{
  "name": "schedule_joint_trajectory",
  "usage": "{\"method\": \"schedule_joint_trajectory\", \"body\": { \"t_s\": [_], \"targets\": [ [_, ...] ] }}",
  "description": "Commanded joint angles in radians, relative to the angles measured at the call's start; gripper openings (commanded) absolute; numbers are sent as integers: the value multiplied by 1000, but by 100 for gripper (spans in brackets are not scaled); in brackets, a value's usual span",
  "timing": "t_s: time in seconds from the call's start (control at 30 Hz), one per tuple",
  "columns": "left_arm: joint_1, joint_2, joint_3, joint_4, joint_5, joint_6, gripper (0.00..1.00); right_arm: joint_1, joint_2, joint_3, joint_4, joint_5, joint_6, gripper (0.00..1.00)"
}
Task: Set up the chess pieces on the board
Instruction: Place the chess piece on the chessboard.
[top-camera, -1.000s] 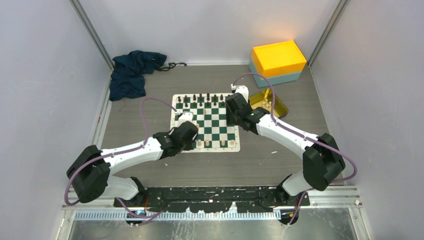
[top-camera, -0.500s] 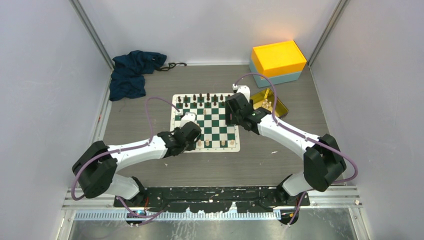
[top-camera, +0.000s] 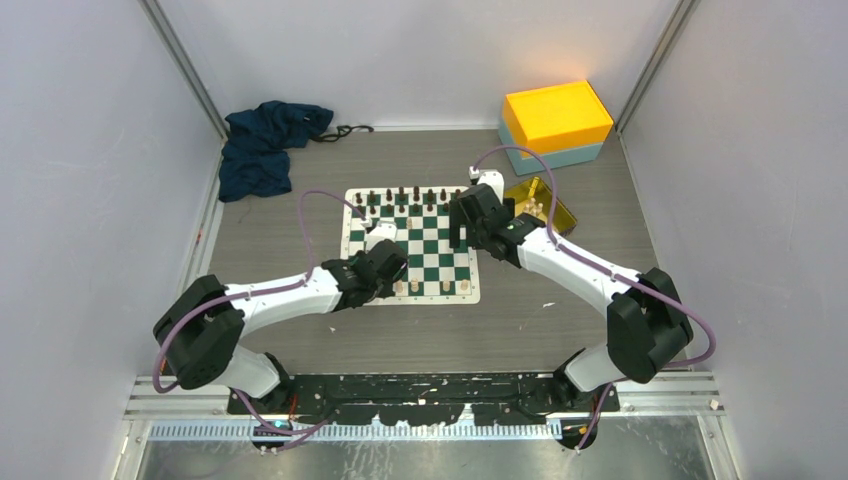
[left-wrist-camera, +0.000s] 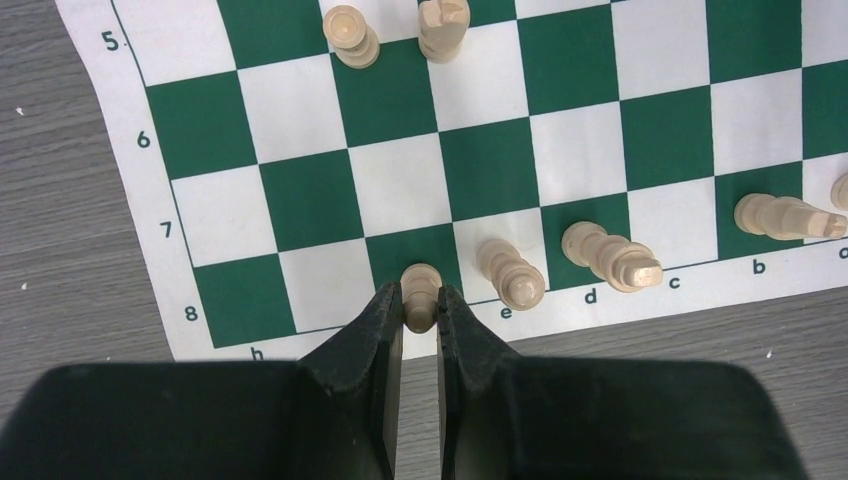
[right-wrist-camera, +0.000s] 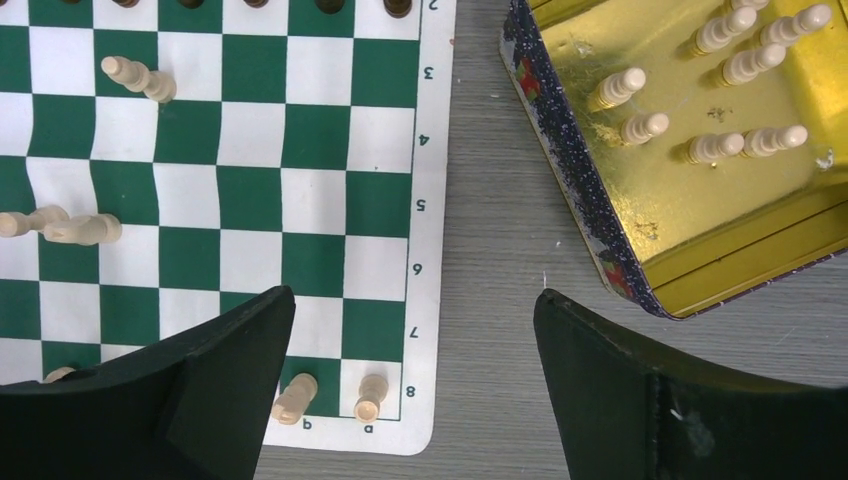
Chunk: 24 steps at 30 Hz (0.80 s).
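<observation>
Tiny cream wooden chess piece (left-wrist-camera: 420, 280) was clamped by left gripper (left-wrist-camera: 420, 298) on green-and-white checkered board (left-wrist-camera: 300, 200), back row
Neighbouring cream pieces (left-wrist-camera: 510, 273) risked being toppled by any sideways swing; right gripper (right-wrist-camera: 412, 305) was spread wide, nothing held.

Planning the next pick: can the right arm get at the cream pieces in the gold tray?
Probably yes: the right gripper hangs open beside the gold tray, whose cream pieces lie uncovered.

Pale grey walls (top-camera: 90, 150) enclose a grey wood-grain table (top-camera: 260, 240) on three sides, with metal posts (top-camera: 185, 70) at the far corners. A crumpled dark blue cloth (top-camera: 265, 145) lies far left, a yellow box (top-camera: 557, 113) far right. The light is soft and even.
</observation>
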Motion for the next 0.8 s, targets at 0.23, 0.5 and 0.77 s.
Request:
{"method": "schedule_joint_trajectory", "body": {
  "t_s": [0.23, 0.5, 0.77],
  "targets": [
    [-6, 8, 33, 47, -42, 0, 0, -13, -51, -10, 52, -9, -15, 100],
    [-6, 24, 23, 49, -42, -10, 0, -15, -51, -12, 54, -13, -13, 100],
    [-6, 30, 22, 47, -47, -20, 23, -16, -49, -17, 57, -17, -11, 100]
  ]
}}
